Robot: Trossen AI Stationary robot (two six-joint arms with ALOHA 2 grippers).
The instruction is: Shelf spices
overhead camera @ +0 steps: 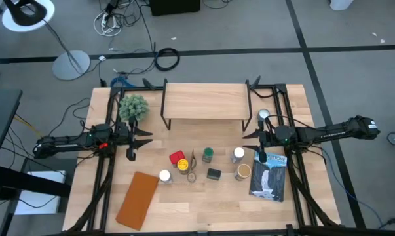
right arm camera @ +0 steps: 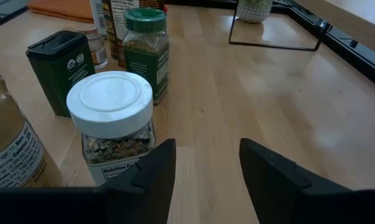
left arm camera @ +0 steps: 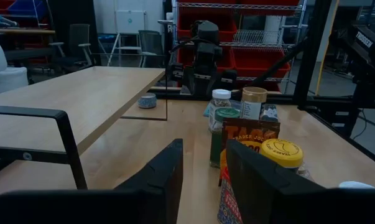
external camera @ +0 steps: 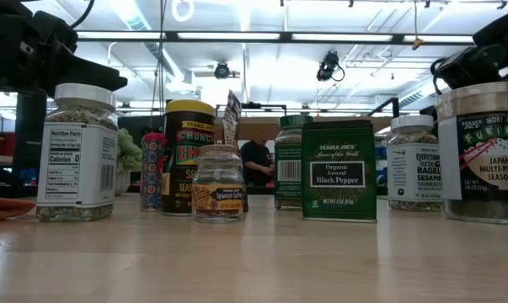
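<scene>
While the spices (overhead camera: 207,164) stand clustered on the pale planked worktop (overhead camera: 184,210) in front of the shelf (overhead camera: 204,101) (a light wood plank on thin black metal legs), both hands hang empty at the sides. Left hand (overhead camera: 130,139) sits beside a spiky green plant (overhead camera: 133,107), its dark blunt fingers parted. Right hand (overhead camera: 261,141), fingers likewise parted, hovers just by a white-lidded glass jar (right arm camera: 112,121) and a glossy book (overhead camera: 269,177).

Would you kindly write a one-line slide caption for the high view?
Both open grippers, left and right, flank the empty shelf; spice jars cluster on the table below.
</scene>
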